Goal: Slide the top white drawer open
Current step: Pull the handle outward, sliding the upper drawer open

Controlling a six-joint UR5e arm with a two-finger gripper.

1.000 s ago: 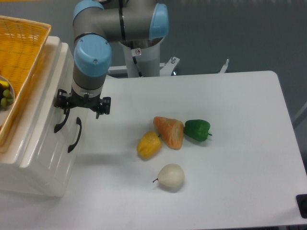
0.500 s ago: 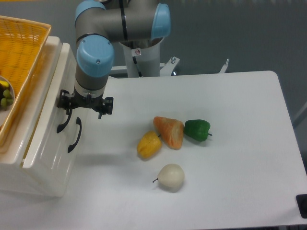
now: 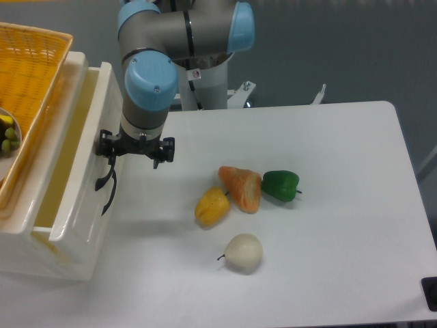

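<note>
1. Top drawer [image 3: 72, 164] sits at the left edge of the surface [image 3: 328, 205], partly slid out of the white cabinet [image 3: 41, 263]; a strip of its yellowish inside shows along the open top.
2. Its black handle [image 3: 104, 179] is on the front panel, directly under the end effector [image 3: 134, 147].
3. End effector points down at the drawer front, touching or just over the handle's upper end. The fingers are wide open, not clamping the handle; view is from above and the black parts blend together.
4. Lower drawer handle [image 3: 109, 195] is just beside the top drawer's handle, slightly toward the camera.
5. Orange basket [image 3: 27, 89] rests on the cabinet top, left of the drawer; a bowl edge with small green-yellow items [image 3: 7, 137] shows at the frame's left edge.
6. Right of the drawer, well apart from it, on the surface: yellow pepper [image 3: 212, 206] touching an orange vegetable [image 3: 241, 188], green pepper [image 3: 280, 184] just beside that, white garlic-like piece [image 3: 244, 252] nearer the camera.
</note>
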